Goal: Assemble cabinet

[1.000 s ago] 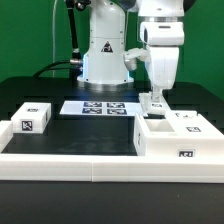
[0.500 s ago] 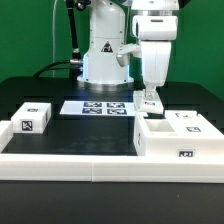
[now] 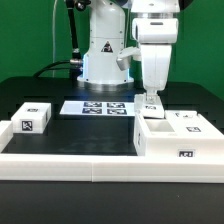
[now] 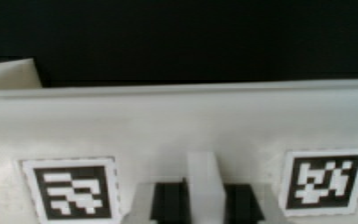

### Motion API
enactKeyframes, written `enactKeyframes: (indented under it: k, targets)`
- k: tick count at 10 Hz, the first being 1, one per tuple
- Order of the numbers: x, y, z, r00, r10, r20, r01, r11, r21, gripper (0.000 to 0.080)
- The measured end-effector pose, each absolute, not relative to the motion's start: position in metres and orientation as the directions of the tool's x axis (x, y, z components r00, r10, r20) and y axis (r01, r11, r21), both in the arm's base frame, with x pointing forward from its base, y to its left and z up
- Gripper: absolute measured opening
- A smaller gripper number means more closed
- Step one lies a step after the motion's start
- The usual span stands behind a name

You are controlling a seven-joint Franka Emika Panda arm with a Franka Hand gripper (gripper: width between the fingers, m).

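Note:
The cabinet box (image 3: 176, 136) is a large white open box with marker tags, standing at the exterior view's right. My gripper (image 3: 150, 98) hangs just above its far left corner, shut on a small white panel piece (image 3: 150, 104). In the wrist view my gripper (image 4: 202, 198) shows two dark fingers (image 4: 163, 203) clamped on a thin white edge of the panel piece (image 4: 204, 170). A wide white surface with two marker tags (image 4: 73, 188) fills the picture behind them. Another white tagged piece (image 3: 33, 117) lies at the exterior view's left.
The marker board (image 3: 100, 107) lies flat at mid table in front of the robot base (image 3: 103, 55). A long low white rail (image 3: 90, 160) runs along the front, against the cabinet box. The tabletop is black.
My gripper has moved toward the exterior view's left with the panel piece, staying above the box's far left corner. It has hardly moved in the last half second.

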State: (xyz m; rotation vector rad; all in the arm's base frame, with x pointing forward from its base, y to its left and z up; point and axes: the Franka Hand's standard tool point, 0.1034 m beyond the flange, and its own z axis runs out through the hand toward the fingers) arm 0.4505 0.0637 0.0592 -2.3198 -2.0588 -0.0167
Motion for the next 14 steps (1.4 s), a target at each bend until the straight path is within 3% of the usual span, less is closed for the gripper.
enactKeyframes:
  k: [14]
  targets:
    - [0.470,0.064,0.057,0.061,0.997,0.039,0.998,-0.060,-0.036,0.0070]
